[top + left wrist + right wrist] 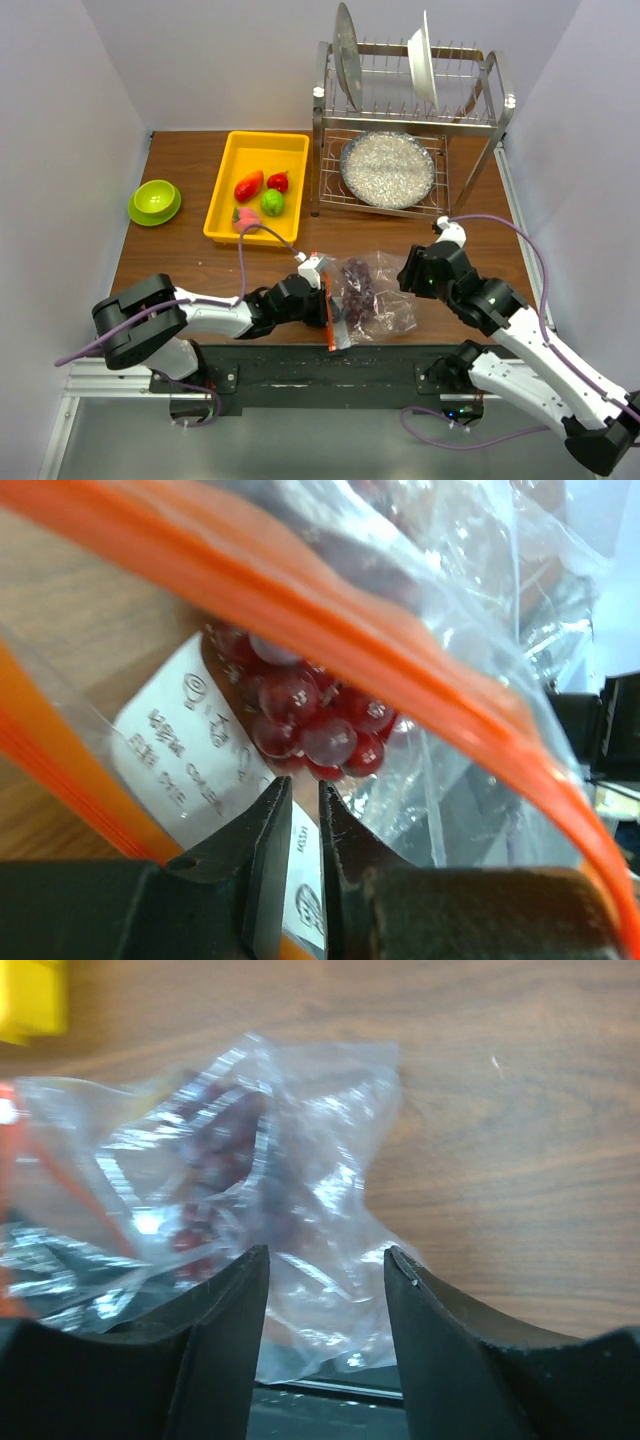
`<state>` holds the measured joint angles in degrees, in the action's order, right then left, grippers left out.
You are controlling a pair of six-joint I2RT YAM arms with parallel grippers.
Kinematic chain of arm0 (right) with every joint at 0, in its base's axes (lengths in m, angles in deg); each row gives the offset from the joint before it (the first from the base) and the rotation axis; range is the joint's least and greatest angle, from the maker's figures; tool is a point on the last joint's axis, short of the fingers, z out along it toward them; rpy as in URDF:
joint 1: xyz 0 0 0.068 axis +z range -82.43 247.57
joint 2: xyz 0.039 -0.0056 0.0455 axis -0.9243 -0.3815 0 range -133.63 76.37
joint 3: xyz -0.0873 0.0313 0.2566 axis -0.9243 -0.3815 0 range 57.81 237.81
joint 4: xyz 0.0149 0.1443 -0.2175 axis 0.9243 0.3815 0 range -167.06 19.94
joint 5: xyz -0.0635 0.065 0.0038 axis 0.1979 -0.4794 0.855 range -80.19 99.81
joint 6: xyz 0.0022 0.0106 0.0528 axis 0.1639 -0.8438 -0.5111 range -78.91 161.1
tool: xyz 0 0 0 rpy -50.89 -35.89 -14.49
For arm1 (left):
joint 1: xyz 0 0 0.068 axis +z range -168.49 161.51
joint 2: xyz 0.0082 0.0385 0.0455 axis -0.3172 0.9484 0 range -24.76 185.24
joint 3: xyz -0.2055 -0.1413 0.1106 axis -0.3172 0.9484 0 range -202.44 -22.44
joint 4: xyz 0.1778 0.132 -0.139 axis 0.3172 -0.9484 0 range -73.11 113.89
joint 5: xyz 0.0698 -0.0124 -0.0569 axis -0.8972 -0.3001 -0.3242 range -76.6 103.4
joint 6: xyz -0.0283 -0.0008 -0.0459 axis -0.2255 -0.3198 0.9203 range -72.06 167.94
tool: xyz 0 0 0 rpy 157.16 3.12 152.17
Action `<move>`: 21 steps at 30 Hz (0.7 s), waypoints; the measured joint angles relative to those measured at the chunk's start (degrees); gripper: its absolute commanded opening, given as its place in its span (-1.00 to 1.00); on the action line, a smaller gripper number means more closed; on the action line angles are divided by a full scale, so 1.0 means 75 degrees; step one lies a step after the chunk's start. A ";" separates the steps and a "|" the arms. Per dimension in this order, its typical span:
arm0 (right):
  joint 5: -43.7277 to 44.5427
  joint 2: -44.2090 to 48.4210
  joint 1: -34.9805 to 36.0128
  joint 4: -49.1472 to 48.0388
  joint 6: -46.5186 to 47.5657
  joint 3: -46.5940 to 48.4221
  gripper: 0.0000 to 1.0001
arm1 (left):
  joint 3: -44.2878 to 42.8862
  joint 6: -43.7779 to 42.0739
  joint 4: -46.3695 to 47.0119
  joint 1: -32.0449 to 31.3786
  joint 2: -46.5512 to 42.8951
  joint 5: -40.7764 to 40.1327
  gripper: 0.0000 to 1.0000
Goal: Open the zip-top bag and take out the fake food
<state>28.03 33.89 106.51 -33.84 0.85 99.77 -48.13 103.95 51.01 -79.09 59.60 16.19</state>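
The zip-top bag (385,300) lies crumpled near the table's front edge, with its orange-red zip strip (328,315) on the left. A dark purple grape bunch (358,290) is inside. My left gripper (322,298) is at the zip edge. In the left wrist view its fingers are slightly apart in the bag's open mouth by the white label (190,740), below the strip (330,620), with the grapes (310,720) just ahead. My right gripper (408,275) is open; its jaws (327,1260) hover above the bag's far end (270,1160). The rest of the fake food lies in the yellow tray (222,205).
The tray holds an orange-red piece (248,186), a red tomato (278,182), a green fruit (272,202) and a pink peach (244,216). A lime-green bowl (154,201) sits at the far left. A metal dish rack (405,130) with plates stands at the back right.
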 measured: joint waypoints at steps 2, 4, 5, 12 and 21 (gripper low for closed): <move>-0.0216 0.0087 0.0006 -0.0032 0.0055 0.0242 -0.05 | 0.0000 0.0052 0.0020 -0.0023 0.0003 0.0152 -0.66; -0.0440 0.0119 0.0114 -0.0119 0.0061 0.0277 -0.15 | 0.0000 0.0085 0.0067 -0.0032 0.0003 0.0300 -0.68; -0.0525 0.0117 0.0204 -0.0128 0.0058 0.0265 -0.32 | 0.0000 0.0119 0.0105 -0.0038 0.0006 0.0376 -0.71; -0.0603 -0.0755 0.1224 -0.0775 -0.0184 -0.0490 -0.65 | 0.0000 0.0399 0.0425 -0.0061 0.0189 0.0667 -0.76; -0.0629 -0.1993 0.1912 -0.1652 -0.0554 -0.1326 -0.75 | 0.0000 0.0600 0.0726 -0.0125 0.0516 0.0909 -0.67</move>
<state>23.31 18.94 120.85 -46.23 -3.31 89.82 -48.13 108.45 56.45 -80.03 63.47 23.00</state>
